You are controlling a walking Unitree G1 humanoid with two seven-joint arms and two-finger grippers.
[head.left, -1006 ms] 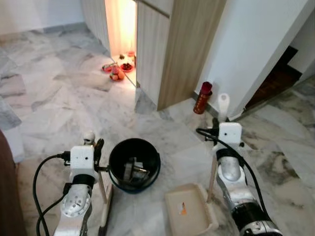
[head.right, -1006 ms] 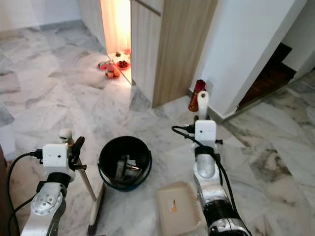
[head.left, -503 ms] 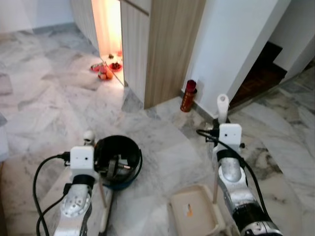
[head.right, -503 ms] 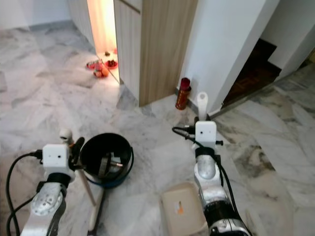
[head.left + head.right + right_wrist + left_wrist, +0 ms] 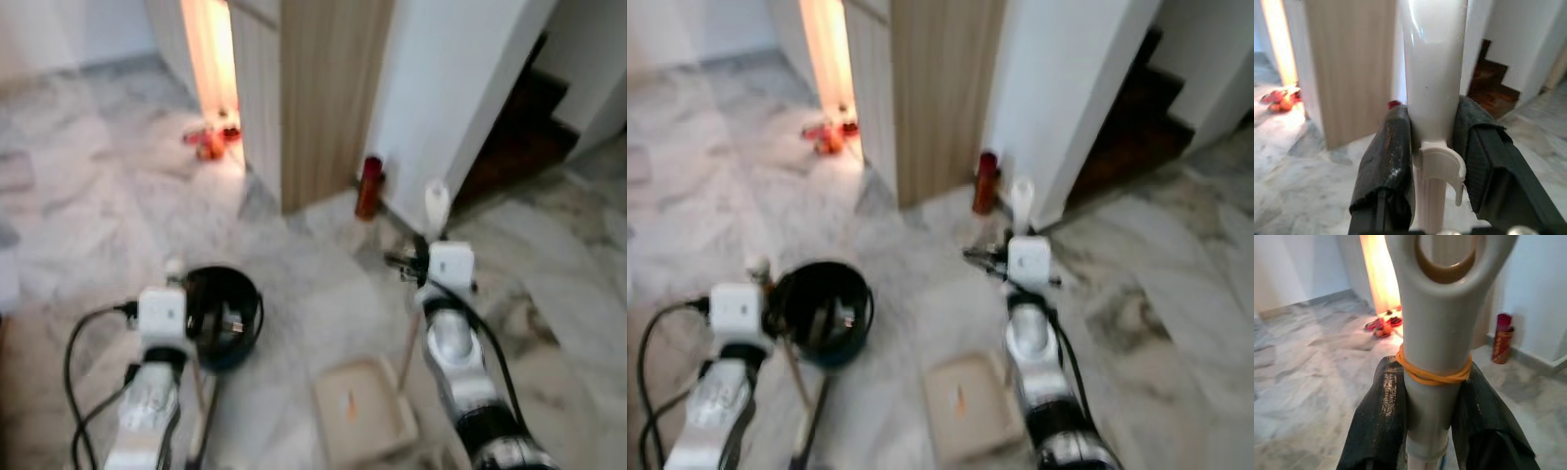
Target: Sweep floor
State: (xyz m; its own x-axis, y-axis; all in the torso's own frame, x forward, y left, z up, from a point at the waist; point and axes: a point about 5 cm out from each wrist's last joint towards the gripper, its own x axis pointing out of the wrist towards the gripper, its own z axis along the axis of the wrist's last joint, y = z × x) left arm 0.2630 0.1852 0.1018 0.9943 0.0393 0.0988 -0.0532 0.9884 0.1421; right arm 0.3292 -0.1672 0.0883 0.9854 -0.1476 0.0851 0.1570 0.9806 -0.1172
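Left gripper (image 5: 1432, 396) clamped on broom handle (image 5: 1437, 333), black fingers (image 5: 1383, 416) pressed either side, orange rubber band (image 5: 1432, 374) just above grip. Black bucket (image 5: 223, 315) just beside left gripper, on marble floor (image 5: 88, 225). Right gripper (image 5: 1432, 156) clamped on white dustpan handle (image 5: 1432, 73). Beige dustpan (image 5: 358, 411) on floor below right gripper, between arms. Red canister (image 5: 368, 186) ahead by wooden cabinet (image 5: 323, 88). Head views blurred.

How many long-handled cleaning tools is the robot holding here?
2. The broom handle is clamped in the left gripper; the dustpan handle is clamped in the right gripper, dustpan on the floor.
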